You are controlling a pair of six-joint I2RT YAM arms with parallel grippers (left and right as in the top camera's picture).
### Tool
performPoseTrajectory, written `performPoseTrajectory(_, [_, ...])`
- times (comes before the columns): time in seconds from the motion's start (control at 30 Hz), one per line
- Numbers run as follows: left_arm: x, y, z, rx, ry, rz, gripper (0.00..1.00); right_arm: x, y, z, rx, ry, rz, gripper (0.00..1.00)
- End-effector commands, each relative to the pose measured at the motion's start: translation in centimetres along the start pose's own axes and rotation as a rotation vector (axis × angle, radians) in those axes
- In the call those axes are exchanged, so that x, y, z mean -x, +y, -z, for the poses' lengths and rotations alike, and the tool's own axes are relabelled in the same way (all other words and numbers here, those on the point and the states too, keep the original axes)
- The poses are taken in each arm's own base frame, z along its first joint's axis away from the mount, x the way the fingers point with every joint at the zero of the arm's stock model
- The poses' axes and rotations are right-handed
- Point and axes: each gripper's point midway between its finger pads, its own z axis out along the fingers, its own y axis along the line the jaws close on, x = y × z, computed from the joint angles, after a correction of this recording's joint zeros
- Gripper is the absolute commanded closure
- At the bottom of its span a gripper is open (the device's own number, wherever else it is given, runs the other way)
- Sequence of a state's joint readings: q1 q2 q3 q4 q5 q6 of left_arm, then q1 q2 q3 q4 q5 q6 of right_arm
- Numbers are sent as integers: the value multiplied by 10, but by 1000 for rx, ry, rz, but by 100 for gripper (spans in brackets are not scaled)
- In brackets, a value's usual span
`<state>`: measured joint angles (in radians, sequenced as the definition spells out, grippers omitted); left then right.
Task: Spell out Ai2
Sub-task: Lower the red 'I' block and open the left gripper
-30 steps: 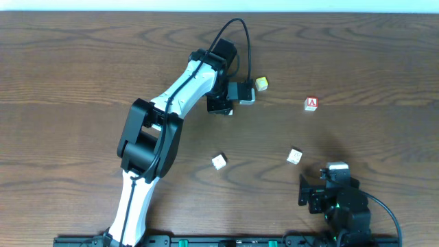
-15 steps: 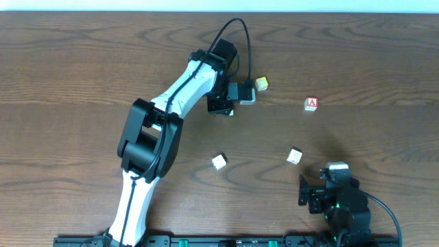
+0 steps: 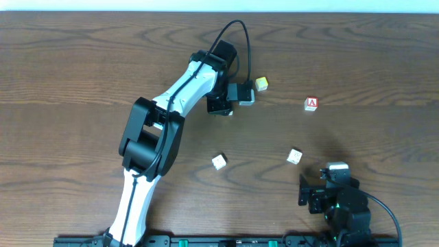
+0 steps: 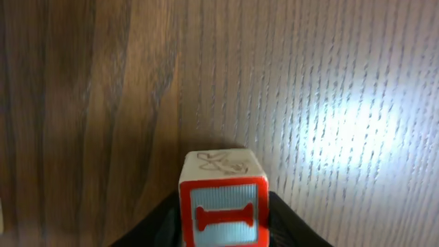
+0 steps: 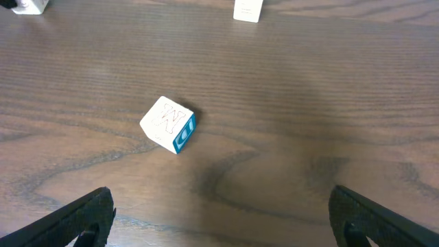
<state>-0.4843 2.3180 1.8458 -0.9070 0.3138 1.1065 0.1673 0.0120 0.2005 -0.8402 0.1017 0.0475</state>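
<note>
In the left wrist view my left gripper (image 4: 224, 239) is opening around a white block with a red letter I (image 4: 223, 199), resting on the wood. In the overhead view that gripper (image 3: 244, 94) is at the table's upper middle, next to a yellowish block (image 3: 261, 84). A block with a red A (image 3: 311, 103) lies to the right. Two white blocks lie lower down, one in the middle (image 3: 219, 162) and one to the right (image 3: 294, 156). The right one shows a blue mark in the right wrist view (image 5: 169, 124). My right gripper (image 5: 223, 223) is open and empty, just short of it.
The brown wooden table (image 3: 82, 82) fills the view. The right arm's base (image 3: 339, 202) sits at the front right edge. The left arm (image 3: 154, 137) stretches diagonally from the front edge. Two more blocks show at the top of the right wrist view (image 5: 248, 9) (image 5: 27, 5).
</note>
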Motion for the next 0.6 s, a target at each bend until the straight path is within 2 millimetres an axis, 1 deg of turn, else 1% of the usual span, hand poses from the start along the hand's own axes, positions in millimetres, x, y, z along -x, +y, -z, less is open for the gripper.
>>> performPoseTrajectory(0.0, [-9,2,-7,-10,16,6,56,-4,-1,-2,-5,8,8,1])
performPoseTrajectory(0.23, [-12,5,-6,-6,15,13,42,-4,-1,-2,-5,8,8,1])
performPoseTrajectory(0.33, [-11,6,-5,-2,12,48,36,-4,-1,-2,-5,8,8,1])
performPoseTrajectory(0.57, [-13,9,-5,15,23,59,32,-4,-1,-2,-5,8,8,1])
